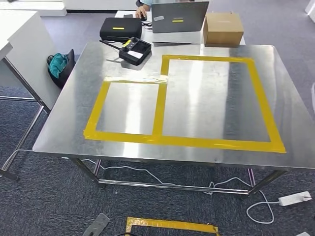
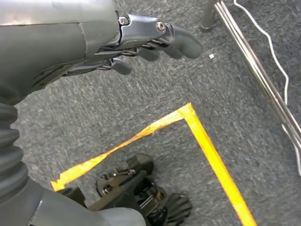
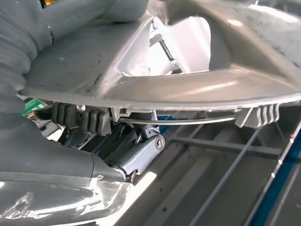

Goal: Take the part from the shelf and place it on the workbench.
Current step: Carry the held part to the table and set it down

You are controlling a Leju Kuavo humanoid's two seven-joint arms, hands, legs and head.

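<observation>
I see my right hand [image 3: 117,141] grasping the smooth silver part [image 3: 177,89], dark fingers [image 3: 89,120] underneath. My left hand [image 2: 149,42] hangs released over grey carpet [image 2: 227,94]; the shiny steel tabletop [image 1: 208,103] carries yellow tape rectangles [image 1: 159,113].

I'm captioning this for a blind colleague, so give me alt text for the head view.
A shiny metal workbench marked with two yellow tape rectangles, nothing inside them. At its far edge sit a black device, a black case, a grey laptop and a cardboard box, above grey carpet.
</observation>
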